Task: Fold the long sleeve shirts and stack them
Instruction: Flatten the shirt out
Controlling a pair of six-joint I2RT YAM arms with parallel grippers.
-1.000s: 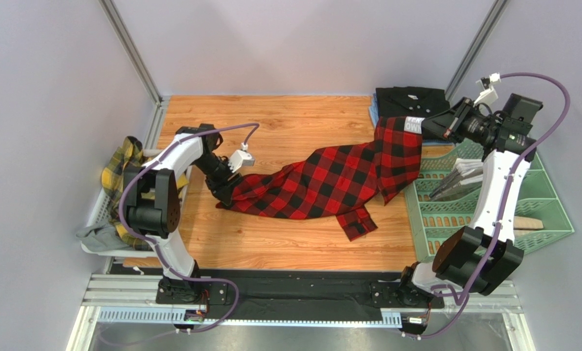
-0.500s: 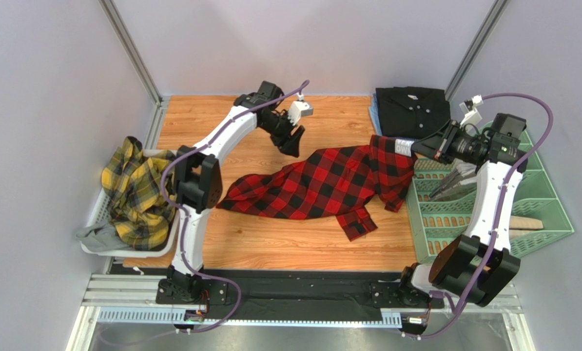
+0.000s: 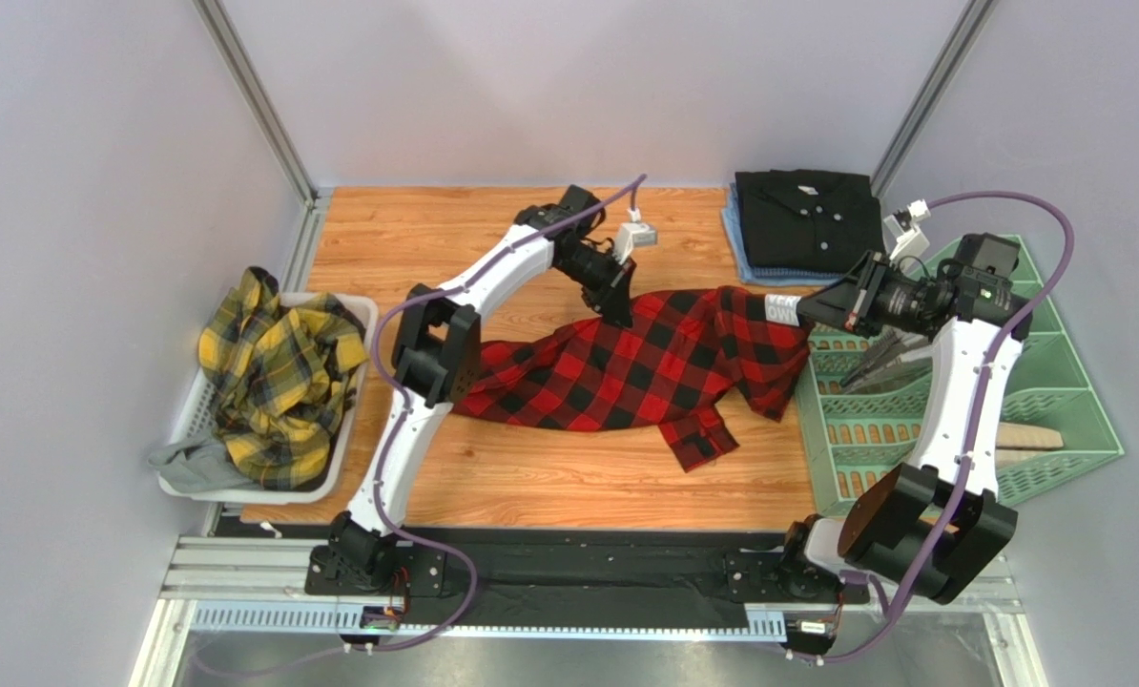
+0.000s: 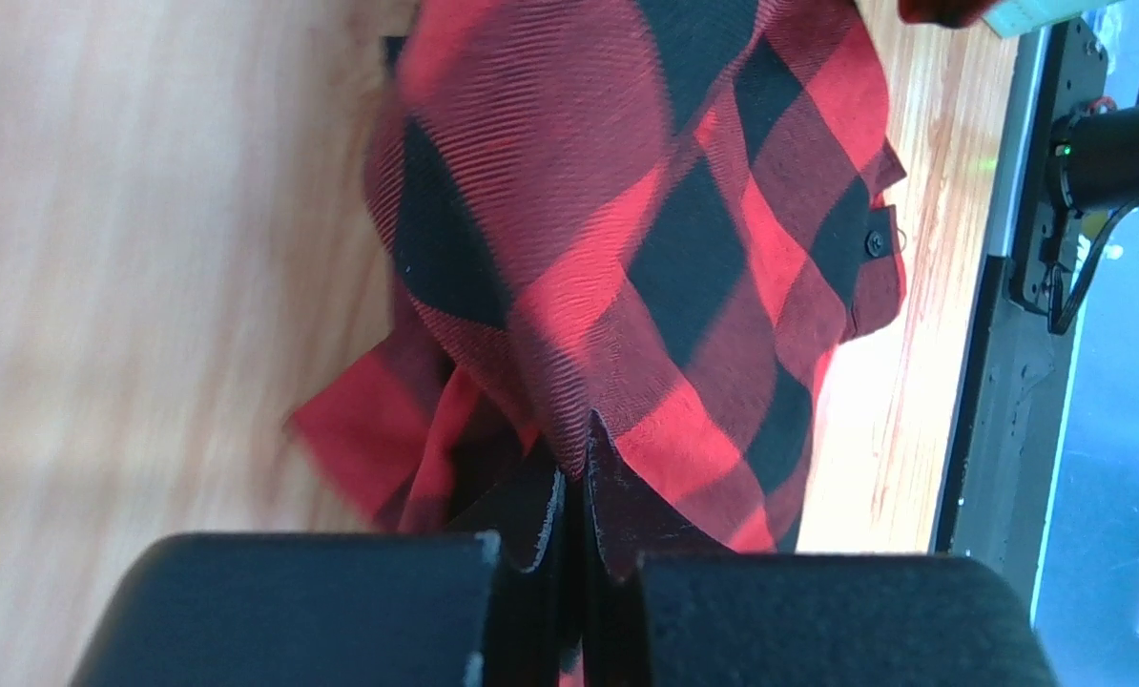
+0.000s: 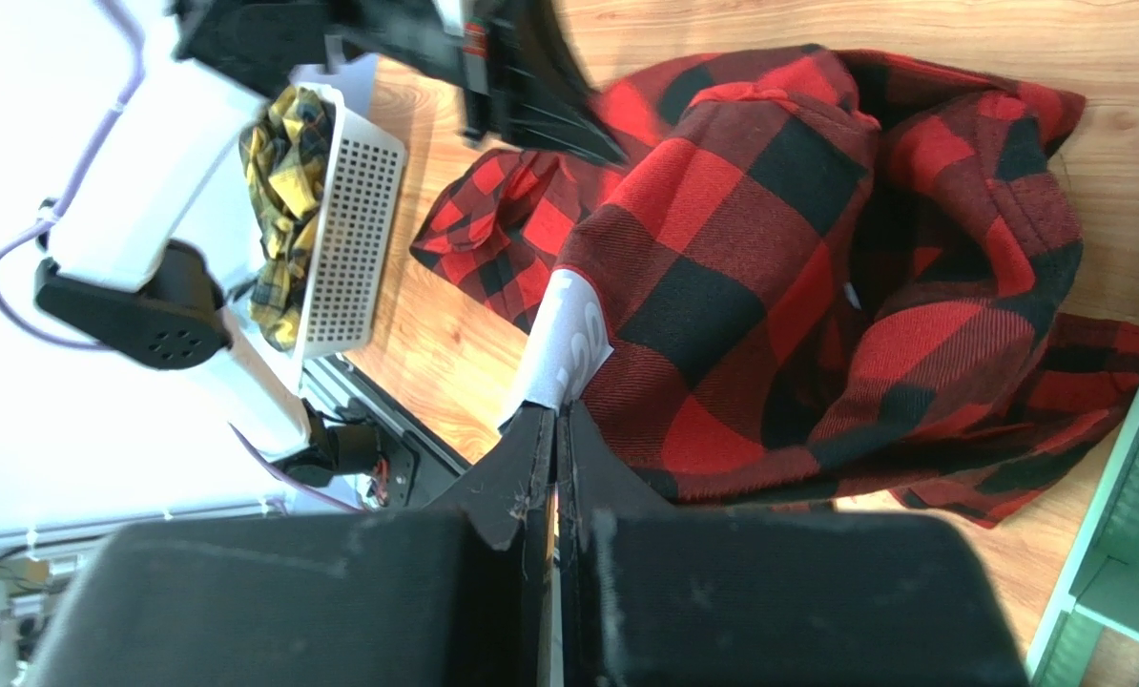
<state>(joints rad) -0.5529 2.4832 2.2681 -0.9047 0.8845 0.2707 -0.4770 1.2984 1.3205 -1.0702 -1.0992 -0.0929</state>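
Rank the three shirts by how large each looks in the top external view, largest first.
1. red-and-black check shirt, spread out
2. yellow plaid shirt, crumpled in a heap
3. black shirt, folded; somewhat smaller than the yellow heap

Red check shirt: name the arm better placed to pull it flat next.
Left, probably: the left gripper grips the red check shirt at its far edge, bare table beside it; the right gripper pinches the end by the green rack.
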